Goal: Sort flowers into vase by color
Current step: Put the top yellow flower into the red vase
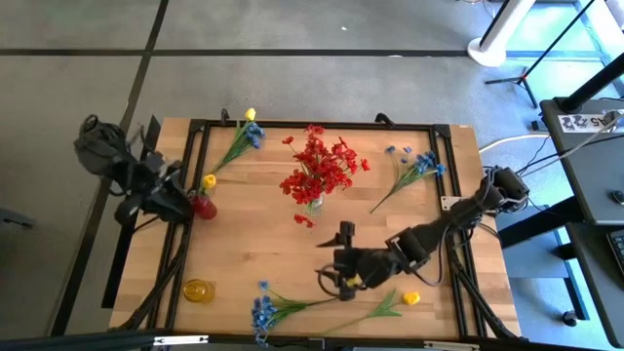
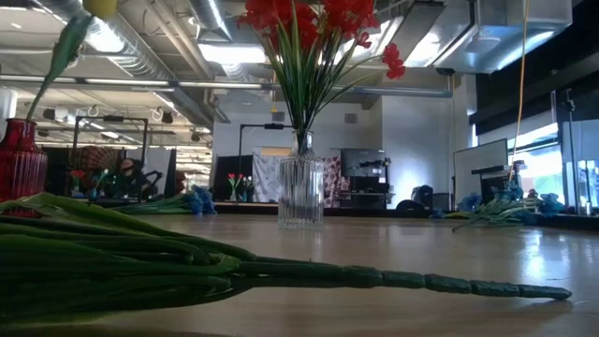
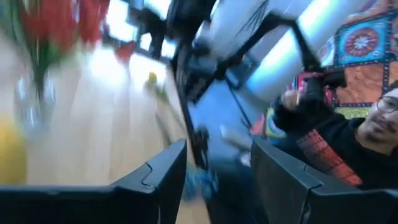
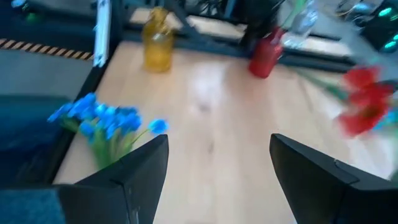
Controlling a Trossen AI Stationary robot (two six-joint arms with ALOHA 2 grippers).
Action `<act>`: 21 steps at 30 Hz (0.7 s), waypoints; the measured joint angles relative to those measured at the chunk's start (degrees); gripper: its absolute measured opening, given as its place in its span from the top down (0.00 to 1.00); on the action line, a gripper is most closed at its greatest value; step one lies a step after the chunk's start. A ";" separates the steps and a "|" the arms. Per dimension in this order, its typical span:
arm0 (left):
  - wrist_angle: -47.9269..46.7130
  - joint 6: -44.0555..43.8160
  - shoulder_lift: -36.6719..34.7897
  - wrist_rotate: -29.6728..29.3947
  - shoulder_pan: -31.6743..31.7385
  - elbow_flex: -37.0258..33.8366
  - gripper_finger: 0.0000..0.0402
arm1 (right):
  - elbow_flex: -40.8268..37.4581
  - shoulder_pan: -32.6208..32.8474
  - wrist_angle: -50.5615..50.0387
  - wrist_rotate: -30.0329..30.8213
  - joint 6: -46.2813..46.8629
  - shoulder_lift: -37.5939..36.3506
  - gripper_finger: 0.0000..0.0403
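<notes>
High view: right gripper hovers empty, fingers apart
Blue flowers lie just ahead and lower-left of it, stem running back toward the claw; left gripper, open, sits far off by the red vase

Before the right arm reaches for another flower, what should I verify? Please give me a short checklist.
1. Right gripper open with nothing between the fingers: ok.
2. Left gripper open and empty, beside the red vase at the table's left edge, away from the right arm: ok.
3. Blue spray at the front edge lies free on the table, close to the right gripper: ok.
4. Yellow vase upright: ok.
5. Clear vase with the red flowers upright at the centre: ok.
6. Which vase is meant for blue flowers: cannot tell.
</notes>
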 joint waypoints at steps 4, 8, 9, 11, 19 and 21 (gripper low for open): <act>1.29 7.23 0.43 -16.45 0.00 0.00 0.57 | -1.76 1.61 0.05 -0.25 3.55 0.07 0.30; 0.09 10.10 0.41 -35.85 0.02 0.24 0.57 | -2.60 2.16 -0.03 -0.31 5.78 0.07 0.30; 0.16 11.05 0.41 -39.08 0.02 0.45 0.57 | -2.60 2.11 0.02 -0.26 5.84 0.07 0.30; -0.03 11.59 0.41 -45.08 0.07 0.66 0.57 | -2.60 2.05 0.09 -0.24 5.75 0.07 0.30; -3.35 4.51 3.08 -50.50 3.60 -4.45 0.57 | -2.65 1.90 0.36 -0.24 1.06 0.07 0.30; -3.25 1.83 4.31 -50.91 5.95 -6.45 0.57 | -2.65 1.32 0.53 -0.56 -0.25 0.07 0.30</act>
